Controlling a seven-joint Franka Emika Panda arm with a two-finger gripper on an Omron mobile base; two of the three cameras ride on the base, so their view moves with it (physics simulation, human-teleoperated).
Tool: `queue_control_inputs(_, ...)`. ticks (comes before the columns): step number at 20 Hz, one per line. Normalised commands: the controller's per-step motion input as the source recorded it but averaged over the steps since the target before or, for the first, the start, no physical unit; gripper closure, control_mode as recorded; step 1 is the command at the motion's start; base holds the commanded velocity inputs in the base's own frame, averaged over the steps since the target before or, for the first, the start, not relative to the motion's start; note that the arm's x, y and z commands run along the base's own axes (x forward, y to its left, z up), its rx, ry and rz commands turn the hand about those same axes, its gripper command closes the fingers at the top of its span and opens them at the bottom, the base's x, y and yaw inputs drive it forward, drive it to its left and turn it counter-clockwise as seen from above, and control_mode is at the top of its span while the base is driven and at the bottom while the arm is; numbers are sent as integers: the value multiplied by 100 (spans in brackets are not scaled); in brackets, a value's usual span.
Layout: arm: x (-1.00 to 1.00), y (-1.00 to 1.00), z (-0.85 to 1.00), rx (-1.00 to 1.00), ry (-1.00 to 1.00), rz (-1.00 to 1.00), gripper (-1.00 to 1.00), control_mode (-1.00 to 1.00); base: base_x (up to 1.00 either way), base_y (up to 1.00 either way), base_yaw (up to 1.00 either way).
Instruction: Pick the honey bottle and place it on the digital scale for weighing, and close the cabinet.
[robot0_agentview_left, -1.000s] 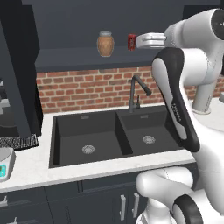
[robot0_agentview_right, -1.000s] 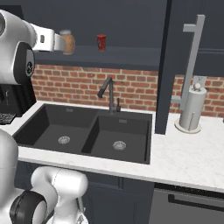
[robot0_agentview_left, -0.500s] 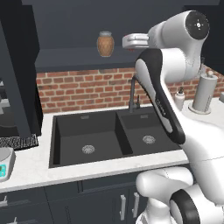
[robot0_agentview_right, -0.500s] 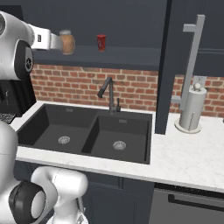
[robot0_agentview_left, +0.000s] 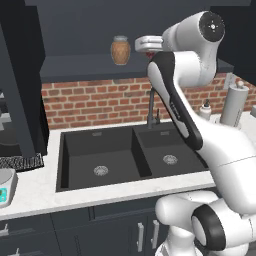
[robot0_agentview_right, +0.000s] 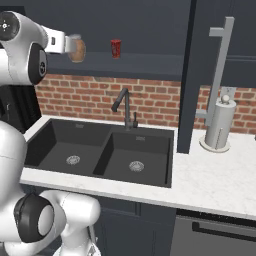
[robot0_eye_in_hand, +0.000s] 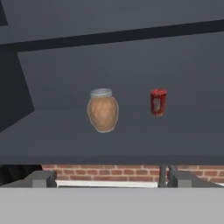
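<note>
Dark navy cabinet (robot0_agentview_right: 200, 75): you are looking at its door standing open, edge toward the room, long silver bar handle (robot0_agentview_right: 218, 75) showing in the right base view. Black double sink (robot0_agentview_left: 125, 160): it is sitting below in the white counter (robot0_agentview_left: 35, 192), under a brick wall. Amber honey bottle (robot0_eye_in_hand: 103, 110): it is standing upright on the cabinet shelf (pale lid on), with a red can (robot0_eye_in_hand: 158, 102) near it, apart. Gripper (robot0_eye_in_hand: 107, 179): you are holding it level before the bottle, jaws spread wide, gripping nothing. Digital scale (robot0_agentview_left: 5, 186): it is resting at the counter's far left, teal display showing.
</note>
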Motion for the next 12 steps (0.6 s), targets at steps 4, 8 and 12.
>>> queue_control_inputs(4, 25, 1, 0, 0, 0, 0, -100, -100, 0, 0, 0)
queue_control_inputs(8, 21, 0, 0, 0, 0, 0, -100, -100, 0, 0, 0)
queue_control_inputs(12, 24, 0, 0, 0, 0, 0, -100, -100, 0, 0, 0)
